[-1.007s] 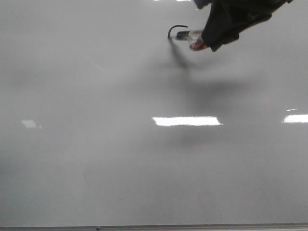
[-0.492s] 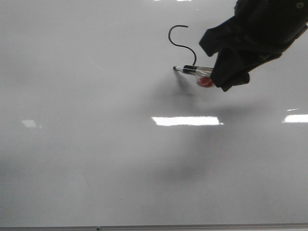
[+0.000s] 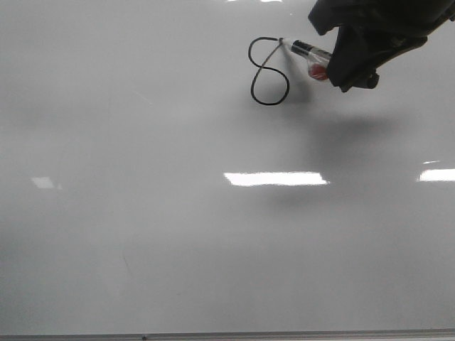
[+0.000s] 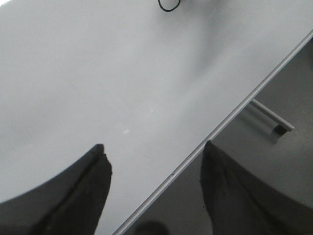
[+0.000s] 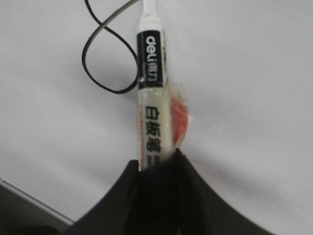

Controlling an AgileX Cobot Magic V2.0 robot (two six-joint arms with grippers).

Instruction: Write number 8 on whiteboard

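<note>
Glossy whiteboard [image 3: 142, 213], number 8 [image 3: 268, 71], marker [image 3: 307, 52] tip seemingly touching, right pincer [image 3: 334, 60] cropped

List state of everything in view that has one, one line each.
number 8: both loops drawn, line meeting at the top by the marker tip.
marker: uncapped, held in the right gripper, tip at the figure's top.
left gripper: fingers apart, holding nothing, over the board's edge.
whiteboard: otherwise unmarked, faint smudges, light reflections.

number 8 [image 4: 169, 5] cropped (left wrist), marker [image 5: 152, 98] tip cut
</note>
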